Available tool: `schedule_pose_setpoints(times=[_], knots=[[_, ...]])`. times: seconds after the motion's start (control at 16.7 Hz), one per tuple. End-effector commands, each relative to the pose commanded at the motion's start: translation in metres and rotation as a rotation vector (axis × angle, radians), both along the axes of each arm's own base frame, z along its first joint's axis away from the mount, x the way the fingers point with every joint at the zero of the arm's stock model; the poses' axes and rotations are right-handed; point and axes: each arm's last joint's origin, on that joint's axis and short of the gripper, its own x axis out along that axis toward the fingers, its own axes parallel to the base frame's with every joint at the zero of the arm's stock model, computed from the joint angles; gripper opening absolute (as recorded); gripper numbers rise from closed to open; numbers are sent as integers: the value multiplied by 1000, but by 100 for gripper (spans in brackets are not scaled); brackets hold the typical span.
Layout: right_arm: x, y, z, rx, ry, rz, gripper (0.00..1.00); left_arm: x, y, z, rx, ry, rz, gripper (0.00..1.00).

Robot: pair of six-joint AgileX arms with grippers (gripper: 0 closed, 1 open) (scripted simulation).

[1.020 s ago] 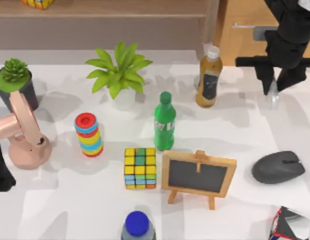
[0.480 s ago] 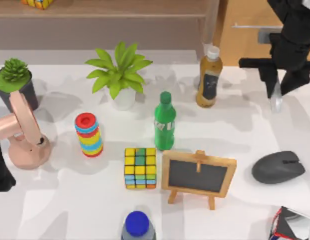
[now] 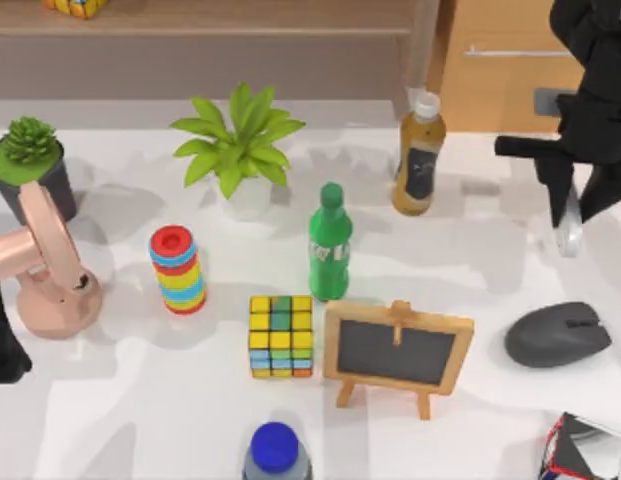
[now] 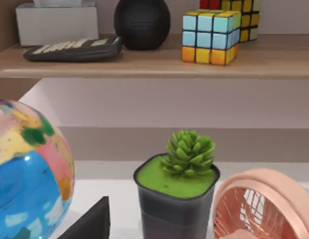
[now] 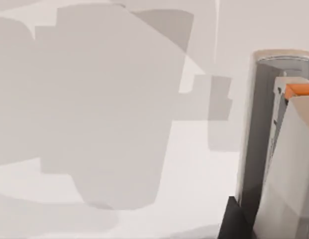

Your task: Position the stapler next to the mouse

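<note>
The dark grey mouse (image 3: 558,334) lies on the white table near its right edge. Above and behind it, my right gripper (image 3: 576,200) is shut on the stapler (image 3: 568,238), a grey and white body hanging end-down clear of the table. In the right wrist view the stapler (image 5: 278,149) shows an orange tip, over bare tabletop. My left arm (image 3: 0,340) is parked at the table's left edge.
A small chalkboard easel (image 3: 397,350) stands just left of the mouse. A green bottle (image 3: 329,243), a yellow bottle (image 3: 419,155), a Rubik's cube (image 3: 281,336), a ring stack (image 3: 178,270), a pink fan (image 3: 50,265) and plants (image 3: 240,140) fill the middle and left.
My right gripper has carried the stapler rightward and toward the table's front, closer to the mouse. Nothing else has moved.
</note>
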Motion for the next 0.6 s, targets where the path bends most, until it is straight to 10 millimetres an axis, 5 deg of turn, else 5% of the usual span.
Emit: schedule_pose_setpoints(times=[0.6], knots=[[9, 13, -5, -3, -114, 62, 0, 0, 0, 0, 0, 0, 0, 100]])
